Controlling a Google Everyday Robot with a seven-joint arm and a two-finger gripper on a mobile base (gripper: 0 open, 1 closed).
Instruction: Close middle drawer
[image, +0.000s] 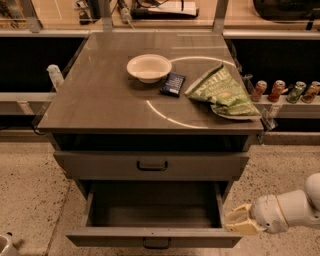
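The middle drawer (150, 207) stands pulled far out below the cabinet top, its wide grey tray empty. Its low flat front (100, 237) runs along the bottom of the view, with a small dark handle (156, 244) at its centre. Above it the top drawer (90, 165), with a taller front and a dark handle, is closed. My gripper (238, 220), tan-tipped on a white arm (292, 207), comes in from the right. It sits at the right front corner of the open drawer, level with the top edge of the front, close to it or touching it. The lowest drawer is out of view.
On the cabinet top (100, 100) lie a white bowl (149, 67), a dark packet (172, 84) and a green chip bag (222, 91). Several cans (285, 91) stand on a shelf at the right. Speckled floor (25, 190) lies to both sides.
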